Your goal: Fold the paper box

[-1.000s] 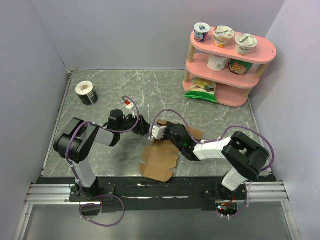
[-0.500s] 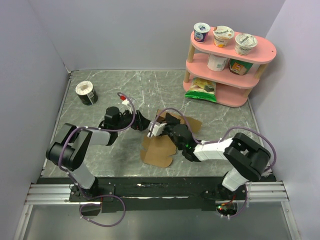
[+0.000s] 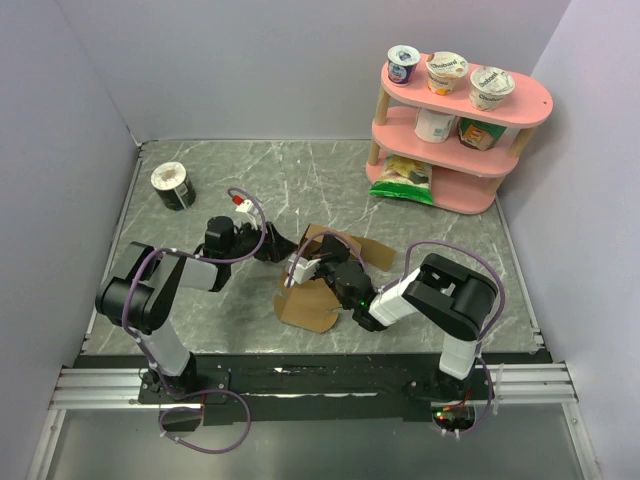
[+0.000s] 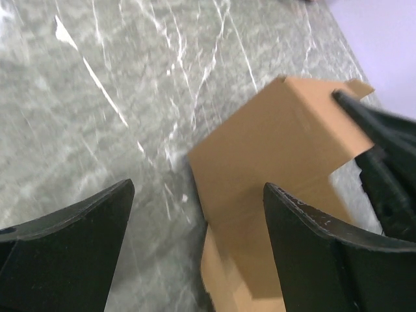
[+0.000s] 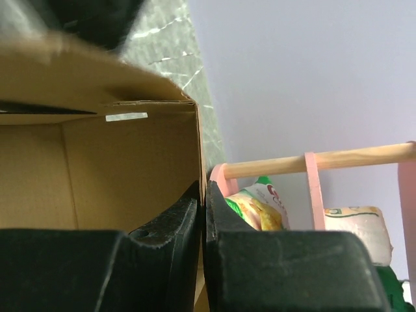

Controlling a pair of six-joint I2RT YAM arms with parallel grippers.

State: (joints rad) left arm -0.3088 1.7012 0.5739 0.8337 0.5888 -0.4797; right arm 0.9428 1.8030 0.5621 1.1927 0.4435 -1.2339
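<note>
The paper box (image 3: 308, 303) is a plain brown cardboard sheet, partly folded, lying mid-table with one wall raised. My right gripper (image 3: 312, 264) is shut on that raised wall; in the right wrist view the cardboard edge runs down between the closed jaws of the gripper (image 5: 203, 190), with the box's brown inside (image 5: 97, 162) to the left. My left gripper (image 3: 277, 247) is open and empty just left of the box. In the left wrist view the left gripper (image 4: 198, 188) hangs over the box's left edge (image 4: 273, 149), not touching it.
A round black-and-white tub (image 3: 172, 185) lies at the far left. A pink shelf (image 3: 455, 130) with yogurt cups and a snack bag (image 3: 403, 175) stands at the far right; the shelf also shows in the right wrist view (image 5: 312, 162). Walls enclose the table.
My right arm has swung left and pulled the box a little left with the wall raised. My left gripper has backed off to the left, still open.
</note>
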